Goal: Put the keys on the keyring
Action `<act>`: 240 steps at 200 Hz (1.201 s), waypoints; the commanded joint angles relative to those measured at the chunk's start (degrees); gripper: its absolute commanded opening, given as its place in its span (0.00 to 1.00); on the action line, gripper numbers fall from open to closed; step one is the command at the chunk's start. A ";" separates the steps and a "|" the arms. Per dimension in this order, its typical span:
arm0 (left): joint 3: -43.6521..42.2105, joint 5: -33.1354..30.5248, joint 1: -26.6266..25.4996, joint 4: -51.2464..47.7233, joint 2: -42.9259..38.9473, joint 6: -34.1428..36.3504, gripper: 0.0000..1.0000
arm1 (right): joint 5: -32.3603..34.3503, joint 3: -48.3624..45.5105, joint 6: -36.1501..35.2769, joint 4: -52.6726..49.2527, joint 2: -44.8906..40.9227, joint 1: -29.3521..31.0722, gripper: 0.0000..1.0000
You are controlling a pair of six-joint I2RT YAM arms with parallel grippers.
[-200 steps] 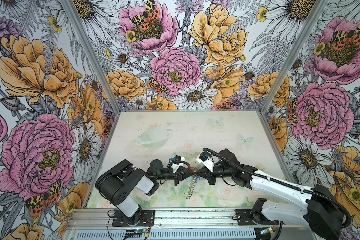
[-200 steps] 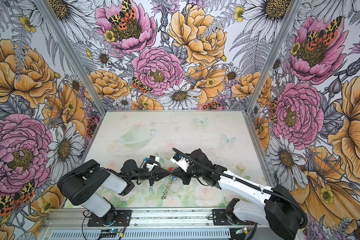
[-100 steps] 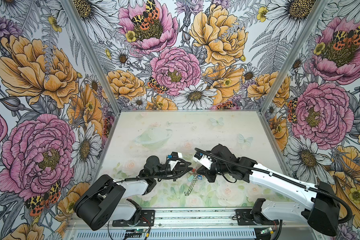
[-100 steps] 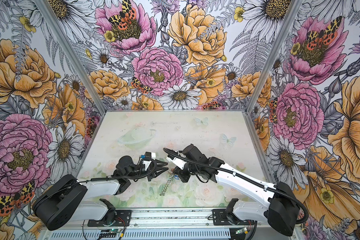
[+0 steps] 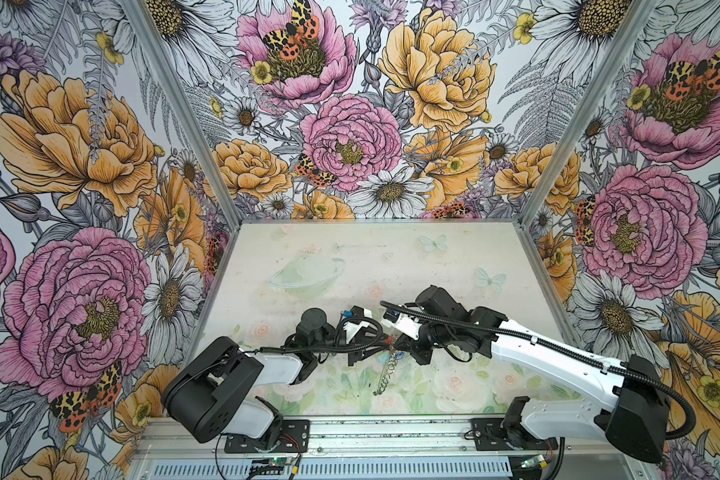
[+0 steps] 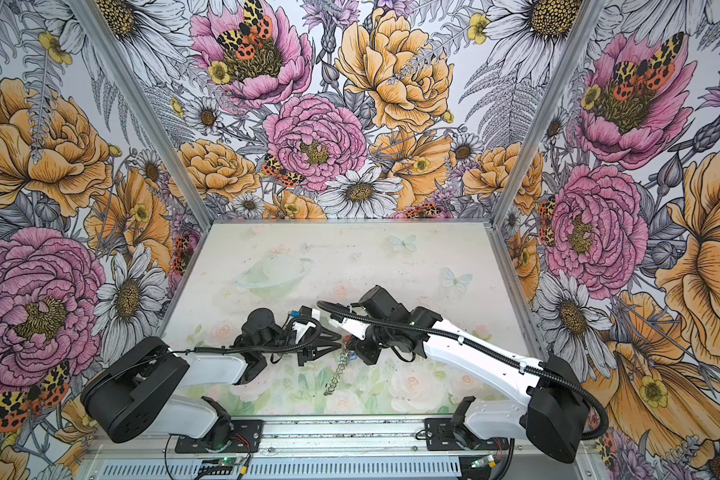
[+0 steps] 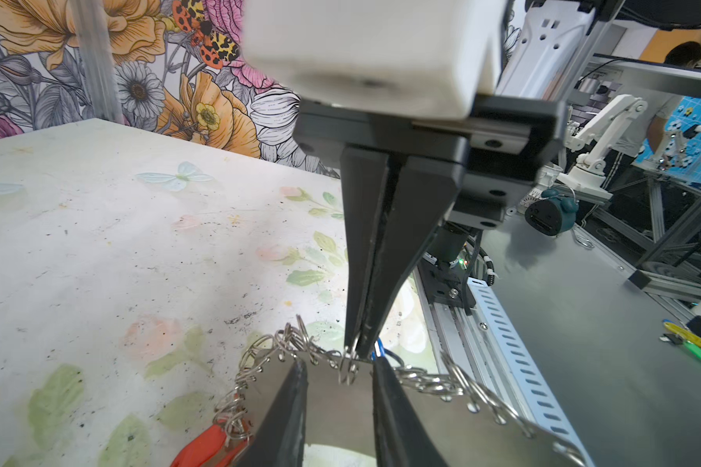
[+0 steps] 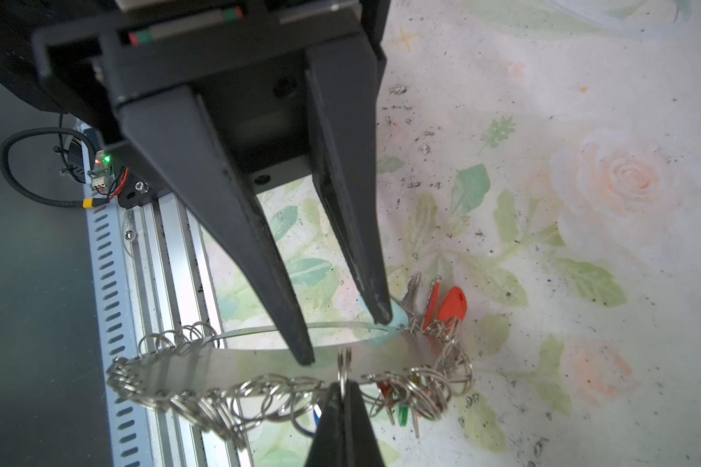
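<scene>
Where the keyring [image 5: 385,372] shows edge-on, close to the front edge of the table [image 5: 391,257] at mid-width, both arms meet over its farther end. There the right gripper [image 7: 355,351] is pressed together, pinching one small silver ring [image 8: 344,366] at the hoop's rim. Opposite, the left gripper [image 8: 343,339] is spread, tips flanking that ring, gripping nothing. Several keys [image 8: 452,303] (red, green, one blue) already hang from rim loops; many loops are bare. Judged partway. Whether the pinched ring is threaded through: cannot tell.

You can't tell keys [image 5: 398,355] apart in top views: too small; keyring [image 7: 474,432] runs off the left wrist view's edge.
</scene>
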 commanded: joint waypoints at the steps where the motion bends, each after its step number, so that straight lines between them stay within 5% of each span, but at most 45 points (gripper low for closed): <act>1: 1.04 3.96 -0.40 5.72 2.18 -2.45 0.29 | -2.05 2.91 -1.92 1.40 0.07 0.08 0.00; 45: 1.38 3.93 -1.20 12.04 6.19 -5.45 0.27 | -3.54 3.64 -2.79 1.47 0.94 0.07 0.00; 151: -0.56 0.60 -1.03 19.16 8.82 -8.88 0.01 | -3.56 2.22 -0.52 4.92 -0.45 -1.49 0.00; 208: -2.68 -4.70 -1.17 20.98 6.64 -8.21 0.00 | -1.93 -6.97 7.59 16.83 -8.88 -4.72 0.30; 240: -3.10 -4.92 -1.30 24.04 7.46 -9.53 0.00 | -2.43 -15.21 9.79 27.25 -14.05 -5.38 0.29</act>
